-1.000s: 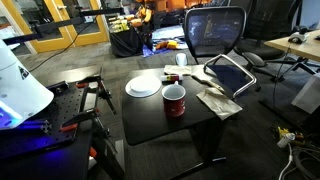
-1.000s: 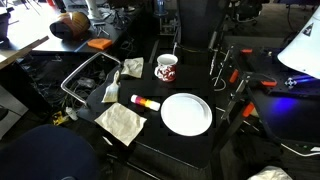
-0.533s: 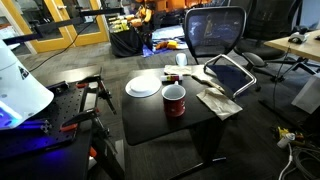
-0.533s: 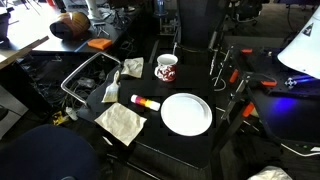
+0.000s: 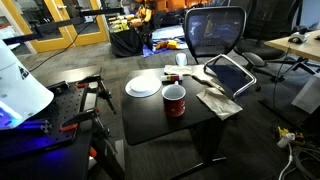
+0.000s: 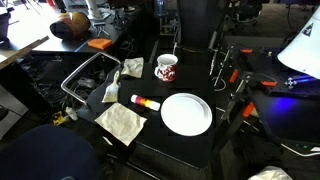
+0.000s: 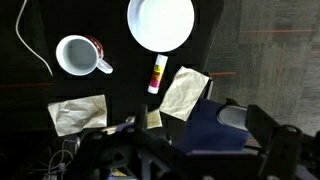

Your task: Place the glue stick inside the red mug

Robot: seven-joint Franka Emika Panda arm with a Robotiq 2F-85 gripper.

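Only in the wrist view does the pincer [image 7: 180, 158] show, as a dark blurred mass along the bottom edge, and I cannot tell whether its jaws stand apart or together; nothing is seen held in it. Just ahead of it a crumpled napkin [image 7: 185, 92] lies on the black table [image 7: 120, 85]. A second napkin [image 7: 78, 113] sits off toward the picture's left. Just beyond the first napkin, the glue stick [image 7: 156, 73] lies flat and pointing away from the pincer. Its near end is just beside the napkin's edge and its far end stops short of the white plate [image 7: 160, 22], which lies farthest ahead. The red mug [image 7: 78, 55] stands upright ahead of the pincer and off to the picture's left, well apart from the glue stick, mouth up and handle turned toward the stick. A thin cable [image 7: 30, 40] curves past the mug's left side. In both exterior views the mug [image 5: 174, 100] [image 6: 166, 67] stands near the plate [image 5: 143, 86] [image 6: 187, 113], and in an exterior view the glue stick [image 6: 145, 102] lies beside the plate.
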